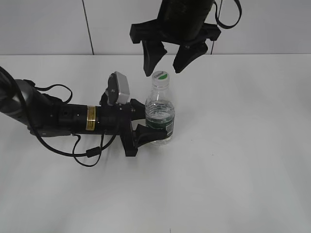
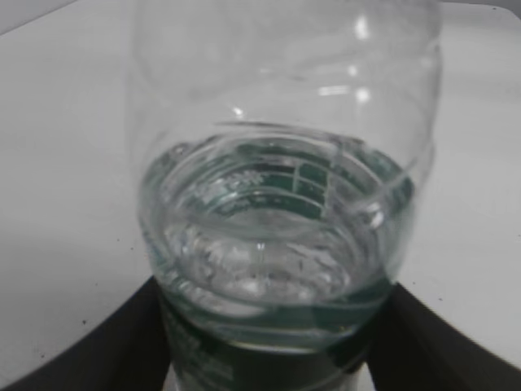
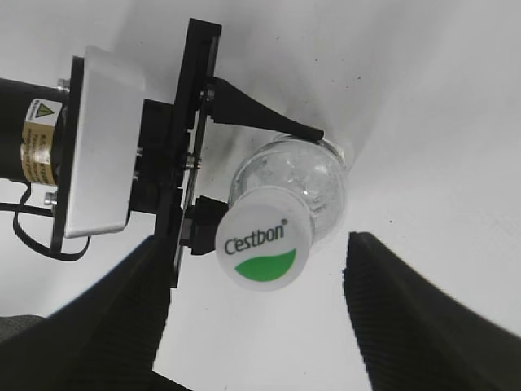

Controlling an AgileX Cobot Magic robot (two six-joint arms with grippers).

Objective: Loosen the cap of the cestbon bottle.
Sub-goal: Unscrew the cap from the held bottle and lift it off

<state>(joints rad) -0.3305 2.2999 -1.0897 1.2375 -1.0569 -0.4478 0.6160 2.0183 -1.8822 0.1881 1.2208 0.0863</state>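
Now the left gripper (image 1: pixel 151 127) clamps the cestbon bottle (image 1: pixel 159 114) upright at the table's (image 1: pixel 243 160) centre — the bracing step. At twelve o'clock the right gripper (image 1: pixel 165 58) hovers just above the cap (image 1: pixel 161 75), fingers spread wide; next it likely lowers, closes, twists.

The white cap (image 3: pixel 264 247) reads "Cestbon" above a green mark; other labels' print is too small to read
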